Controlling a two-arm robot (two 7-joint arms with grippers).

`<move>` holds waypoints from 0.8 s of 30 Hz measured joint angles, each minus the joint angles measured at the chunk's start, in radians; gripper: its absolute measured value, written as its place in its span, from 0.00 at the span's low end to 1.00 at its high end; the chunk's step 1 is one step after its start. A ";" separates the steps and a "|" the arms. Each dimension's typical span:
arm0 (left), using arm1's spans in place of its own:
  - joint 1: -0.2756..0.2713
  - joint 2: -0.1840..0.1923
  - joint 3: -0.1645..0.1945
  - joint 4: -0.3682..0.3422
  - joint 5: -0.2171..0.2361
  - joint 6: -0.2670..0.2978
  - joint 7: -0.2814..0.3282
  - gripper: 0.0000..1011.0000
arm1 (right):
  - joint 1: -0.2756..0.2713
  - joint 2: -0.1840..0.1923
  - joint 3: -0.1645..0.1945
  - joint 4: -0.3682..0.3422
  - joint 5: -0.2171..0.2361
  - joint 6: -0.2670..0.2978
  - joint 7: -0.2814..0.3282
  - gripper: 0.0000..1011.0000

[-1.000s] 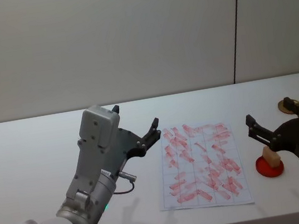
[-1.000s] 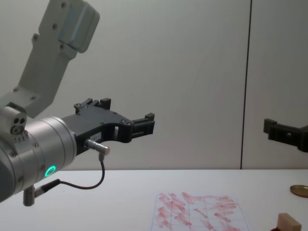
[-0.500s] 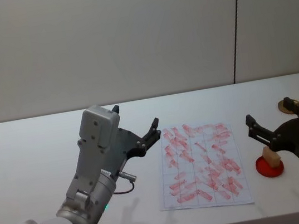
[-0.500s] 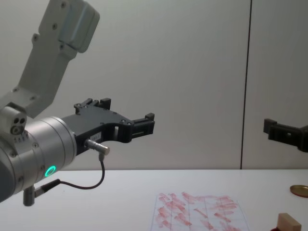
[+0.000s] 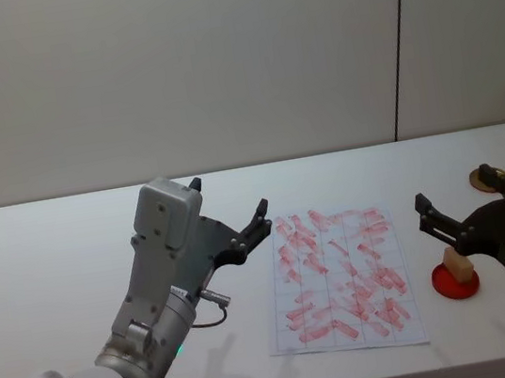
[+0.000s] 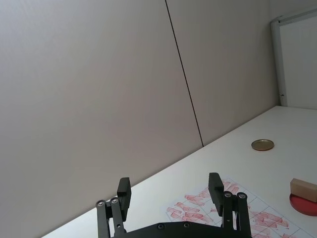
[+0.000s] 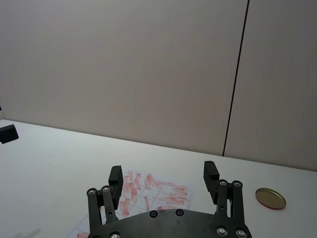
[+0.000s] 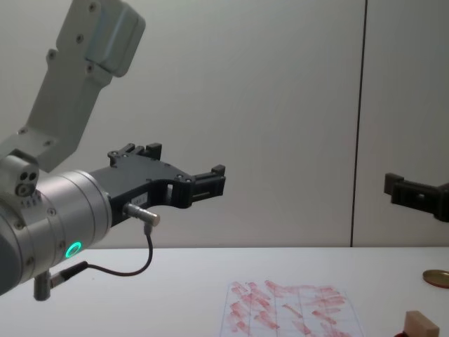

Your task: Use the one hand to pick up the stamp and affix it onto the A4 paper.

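Our right gripper [image 5: 462, 194] hangs above stamp [image 5: 456, 263], fingers spread, empty. Stamp sits just right of paper [image 5: 342, 275]. Our left gripper [image 5: 228, 198] raised left of paper, also spread.

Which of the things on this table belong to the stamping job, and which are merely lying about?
For the job: the stamp, standing on a red round pad; the A4 paper; the right gripper, fingers open, raised near the stamp.
Lying about: the gold disc beyond the stamp; the left gripper, open, idle left of the paper.
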 joint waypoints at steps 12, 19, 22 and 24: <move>0.000 0.000 0.000 0.000 0.000 0.000 0.000 0.98 | 0.000 0.000 0.000 0.000 0.000 0.000 0.000 0.99; 0.000 0.000 0.000 0.000 0.000 0.000 0.000 0.98 | 0.000 0.000 0.000 0.000 0.000 0.000 0.000 0.99; 0.000 0.000 0.000 0.000 0.000 0.000 0.000 0.98 | 0.000 0.000 0.000 0.000 0.000 0.000 0.000 0.99; 0.000 0.000 0.000 0.000 0.000 0.000 0.000 0.98 | 0.000 0.000 0.000 0.000 0.000 0.000 0.000 0.99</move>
